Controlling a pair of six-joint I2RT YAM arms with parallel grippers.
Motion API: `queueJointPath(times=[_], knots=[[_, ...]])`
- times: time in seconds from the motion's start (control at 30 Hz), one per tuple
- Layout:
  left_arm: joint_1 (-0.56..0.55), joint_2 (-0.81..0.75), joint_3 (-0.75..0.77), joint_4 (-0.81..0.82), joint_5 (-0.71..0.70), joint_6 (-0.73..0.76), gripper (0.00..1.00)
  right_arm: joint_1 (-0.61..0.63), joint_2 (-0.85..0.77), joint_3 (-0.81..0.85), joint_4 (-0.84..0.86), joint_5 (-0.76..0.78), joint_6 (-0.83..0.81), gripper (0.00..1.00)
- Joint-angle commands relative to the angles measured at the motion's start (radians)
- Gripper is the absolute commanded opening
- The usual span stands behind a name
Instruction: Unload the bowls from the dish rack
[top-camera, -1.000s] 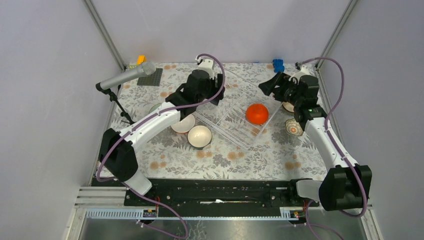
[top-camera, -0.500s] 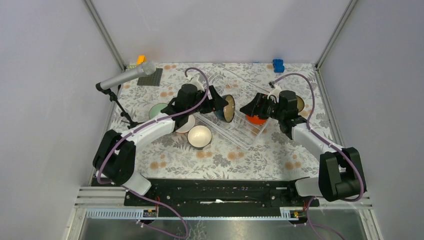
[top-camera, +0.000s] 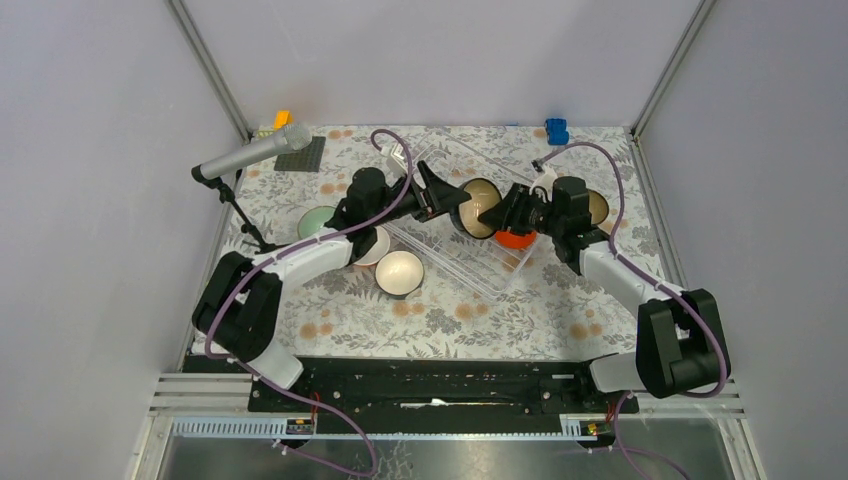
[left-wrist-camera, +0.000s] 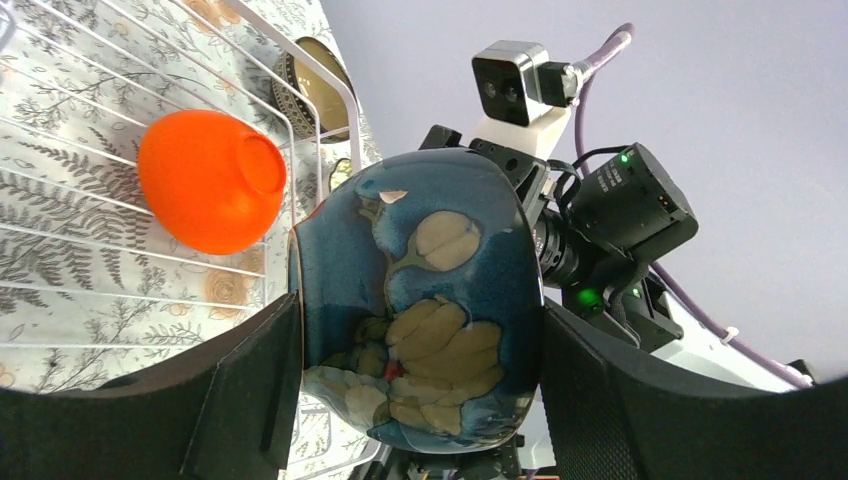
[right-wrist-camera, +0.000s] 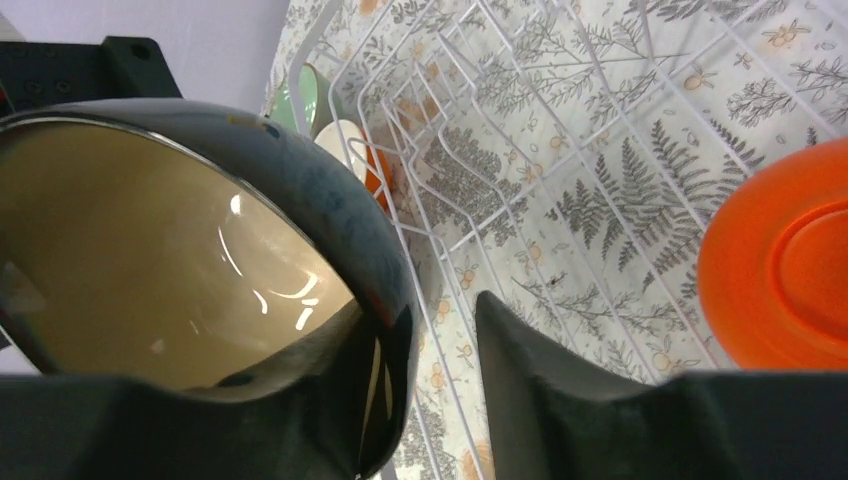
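Note:
My left gripper (left-wrist-camera: 420, 390) is shut on a dark blue patterned bowl (left-wrist-camera: 430, 290), pinching it across its width and holding it on its side above the dish rack (top-camera: 470, 265). My right gripper (right-wrist-camera: 425, 320) meets it from the right: one finger is inside the bowl (right-wrist-camera: 150, 240) and the other outside the rim, with a gap still showing, so it is open. In the top view the two grippers, left (top-camera: 455, 203) and right (top-camera: 497, 212), face each other across the bowl (top-camera: 478, 207). An orange bowl (top-camera: 517, 239) lies upside down in the rack.
A pale green bowl (top-camera: 315, 220), a cream bowl (top-camera: 372, 250) and a white bowl (top-camera: 399, 272) sit on the cloth left of the rack. A brown bowl (top-camera: 597, 207) is to the right. A microphone on a stand (top-camera: 250, 155), a dark grey plate (top-camera: 300, 155) and a blue block (top-camera: 556, 130) are at the back.
My left arm carried the blue bowl rightward over the rack. My right arm swung left to meet it and its jaws narrowed around the rim.

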Motion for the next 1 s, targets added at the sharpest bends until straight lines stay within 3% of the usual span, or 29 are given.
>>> queueJointPath(times=[0.0,0.07,0.13,0.23,0.3,0.67,0.8,0.97], knots=[[-0.001,0.004,0.019,0.289,0.106,-0.121,0.29,0.011,-0.026,0.049,-0.018,0.007,0.017,0.38],[-0.001,0.003,0.015,0.276,0.103,-0.113,0.32,0.011,-0.047,0.060,-0.040,0.021,0.026,0.19],[-0.001,-0.009,0.020,0.211,0.083,-0.067,0.50,0.011,-0.069,0.082,-0.090,0.059,0.024,0.06],[-0.001,-0.054,0.038,0.022,0.001,0.046,0.85,0.010,-0.105,0.124,-0.217,0.191,0.009,0.00],[-0.005,-0.088,0.047,-0.100,-0.086,0.122,0.98,0.011,-0.132,0.149,-0.312,0.310,0.008,0.00],[-0.138,-0.178,0.147,-0.591,-0.477,0.451,0.99,0.011,-0.355,0.178,-0.649,0.978,0.148,0.00],[-0.226,-0.124,0.217,-0.673,-0.526,0.571,0.98,0.010,-0.368,0.225,-0.863,1.228,0.293,0.00],[-0.371,-0.045,0.321,-0.725,-0.591,0.735,0.97,0.009,-0.412,0.212,-0.986,1.355,0.400,0.00]])
